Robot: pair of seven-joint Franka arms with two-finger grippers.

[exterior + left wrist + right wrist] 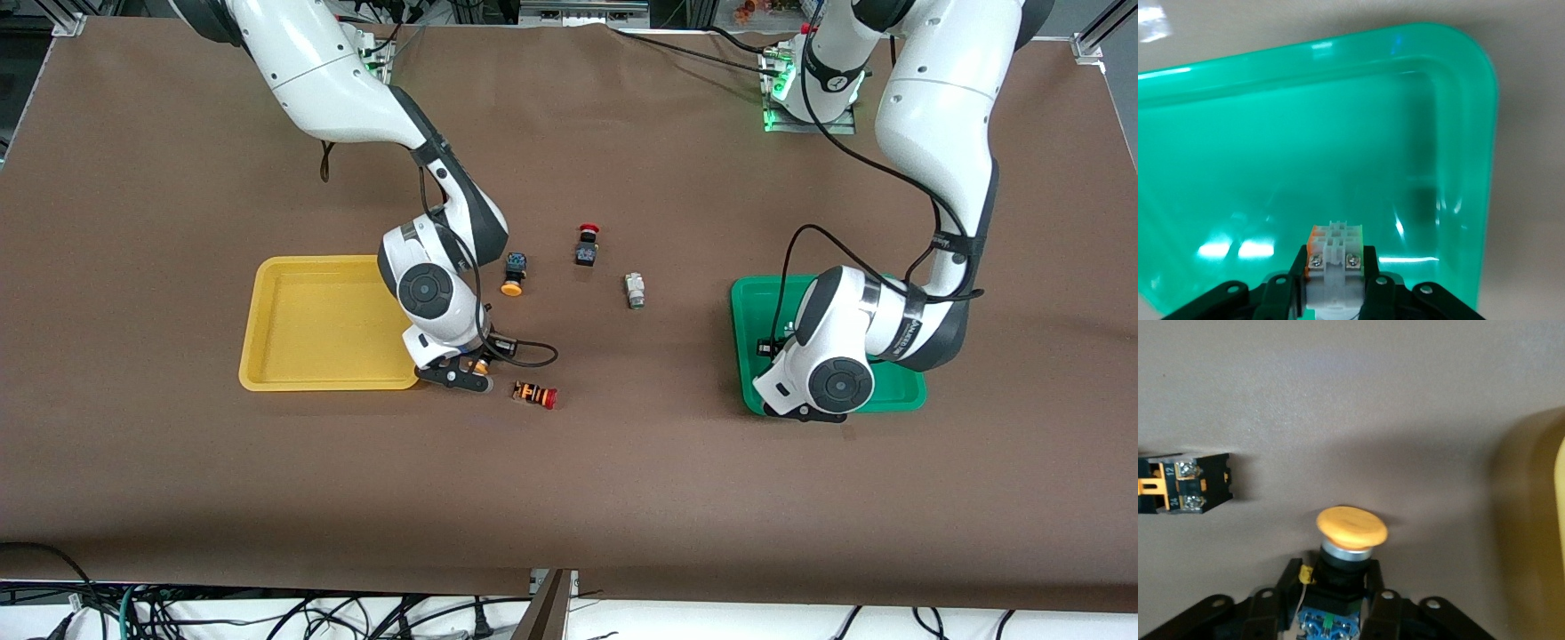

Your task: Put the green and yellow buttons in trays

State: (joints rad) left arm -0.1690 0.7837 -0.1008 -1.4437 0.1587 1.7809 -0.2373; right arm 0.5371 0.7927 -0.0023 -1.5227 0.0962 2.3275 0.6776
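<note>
My right gripper (458, 372) is closing on a yellow-capped black-and-blue button (1351, 528), low over the table beside the yellow tray (267, 324), at its corner nearest the front camera. My left gripper (813, 413) is shut on a whitish-grey button (1336, 253), held over the green tray (756, 307), which fills the left wrist view (1305, 133). A second yellow-capped button (513, 274) and a second whitish-grey button with a green tip (635, 291) lie on the table between the trays.
An orange-striped switch with a red cap (535, 394) lies close beside my right gripper and shows in the right wrist view (1181, 483). A black switch with a red cap (587, 244) lies farther from the front camera, between the loose buttons. The yellow tray's rim (1559, 473) is near my right gripper.
</note>
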